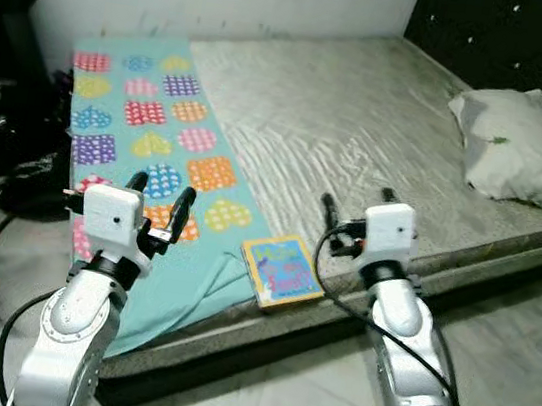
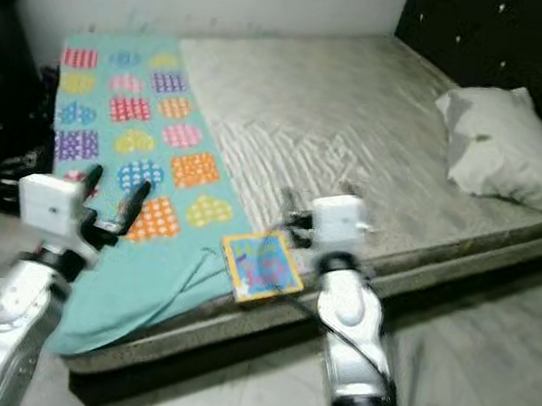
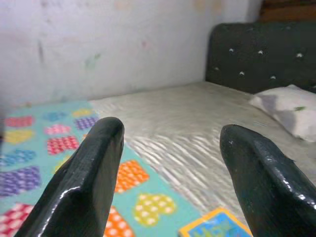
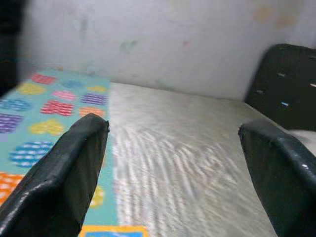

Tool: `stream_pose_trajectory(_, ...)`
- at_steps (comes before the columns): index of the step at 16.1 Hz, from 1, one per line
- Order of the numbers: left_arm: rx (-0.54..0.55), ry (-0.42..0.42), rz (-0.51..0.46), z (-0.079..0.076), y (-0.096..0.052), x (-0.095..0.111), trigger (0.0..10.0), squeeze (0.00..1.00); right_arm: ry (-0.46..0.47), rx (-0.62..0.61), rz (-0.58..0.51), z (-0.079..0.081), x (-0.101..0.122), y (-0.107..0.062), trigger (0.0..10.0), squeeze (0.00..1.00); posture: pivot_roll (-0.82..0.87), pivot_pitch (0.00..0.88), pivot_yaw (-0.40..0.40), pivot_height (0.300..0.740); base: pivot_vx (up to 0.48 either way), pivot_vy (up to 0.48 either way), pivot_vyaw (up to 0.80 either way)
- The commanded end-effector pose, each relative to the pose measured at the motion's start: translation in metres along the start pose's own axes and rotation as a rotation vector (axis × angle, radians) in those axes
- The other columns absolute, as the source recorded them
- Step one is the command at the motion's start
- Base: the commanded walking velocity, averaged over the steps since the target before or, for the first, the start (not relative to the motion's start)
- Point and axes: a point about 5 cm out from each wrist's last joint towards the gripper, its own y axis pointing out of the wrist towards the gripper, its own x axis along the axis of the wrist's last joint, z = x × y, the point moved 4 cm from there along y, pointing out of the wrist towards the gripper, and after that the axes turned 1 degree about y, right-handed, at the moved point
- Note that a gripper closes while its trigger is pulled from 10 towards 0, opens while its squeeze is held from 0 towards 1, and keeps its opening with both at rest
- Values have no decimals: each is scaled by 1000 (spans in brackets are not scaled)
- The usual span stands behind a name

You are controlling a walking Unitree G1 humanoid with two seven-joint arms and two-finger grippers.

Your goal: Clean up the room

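Tidying the bed looks to be the step in hand, and the children's book (image 1: 282, 272) lying loose at the near edge of the mattress (image 1: 363, 125) is judged the likeliest thing to be lifted first. It rests flat, with one side just touching the turquoise heart-patterned blanket (image 1: 148, 145) and its near corner slightly over the mattress edge. A flat book is best taken by that overhanging corner or side, so that one finger can be slid beneath the cover while the other presses from above; a plain pinch from above would be expected to slip on the glossy cover. Care should be taken that the blanket's folded edge is not caught along with the book.

The right gripper (image 1: 355, 210) is held above the mattress, just beyond the book and slightly toward the grey pillow (image 1: 521, 147). Its jaws are spread wide, and nothing is held or touched by them. The left gripper (image 1: 158, 202) is raised over the blanket on the book's other side, near it but apart. Its jaws are likewise parted widely and are empty, clear of the fabric below.
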Motion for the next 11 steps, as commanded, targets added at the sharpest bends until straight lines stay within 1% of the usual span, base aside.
stream_pose_trajectory(1, -21, -2, -1, -6, 0, 0, 10000, 0, -11, -20, 2, -9, -1, -2, 10000, 0, -11, 44, -48, 740, 0, 0, 800)
stream_pose_trajectory(11, -29, 0, -10, -7, 2, 3, 10000, 0, -6, -29, -7, -11, 1, 0, 10000, 0, -11, 51, -51, 740, 0, 0, 800)
